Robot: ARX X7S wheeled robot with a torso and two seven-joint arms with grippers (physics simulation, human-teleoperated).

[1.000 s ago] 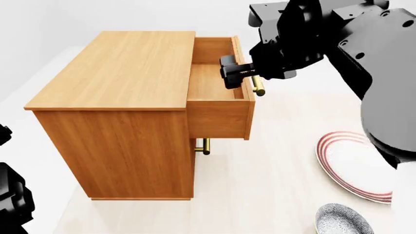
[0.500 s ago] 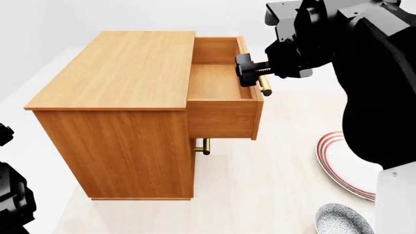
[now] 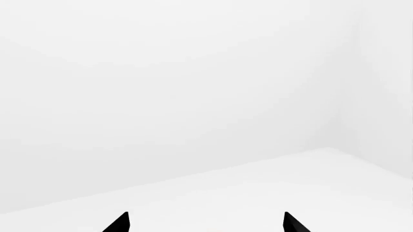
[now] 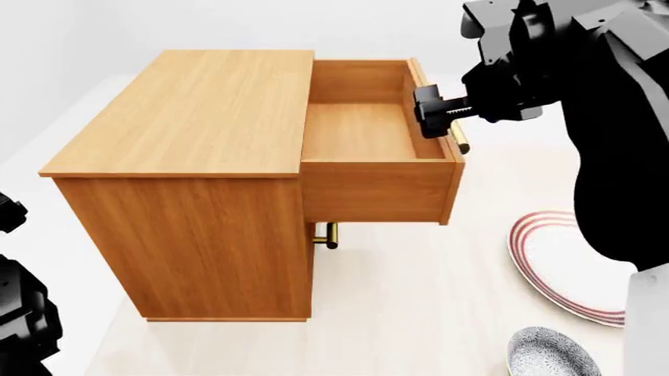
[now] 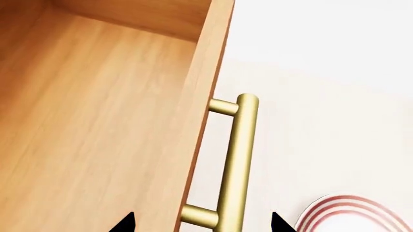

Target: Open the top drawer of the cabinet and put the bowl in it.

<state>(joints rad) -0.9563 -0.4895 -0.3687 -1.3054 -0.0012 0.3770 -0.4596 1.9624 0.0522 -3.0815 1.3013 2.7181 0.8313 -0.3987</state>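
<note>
The wooden cabinet (image 4: pixel 199 117) stands at the left. Its top drawer (image 4: pixel 366 129) is pulled well out, and its shallow box (image 5: pixel 84 121) has nothing inside. My right gripper (image 4: pixel 431 112) is at the drawer's brass handle (image 4: pixel 458 135). In the right wrist view the handle (image 5: pixel 239 159) and the drawer front sit between the tips of my right gripper (image 5: pixel 201 223), with gaps on both sides. The speckled bowl (image 4: pixel 552 354) rests on the floor at the bottom right, apart from both grippers. My left gripper (image 3: pixel 205 223) is open and faces only white surface.
A white plate with red rings (image 4: pixel 565 266) lies on the floor right of the cabinet, next to the bowl. A lower drawer's brass handle (image 4: pixel 329 233) sticks out beneath the open drawer. My left arm (image 4: pixel 21 313) hangs at the bottom left.
The top drawer has slid further out to the right over the last second, and my right gripper has moved right with its handle. The bowl and plate have not moved.
</note>
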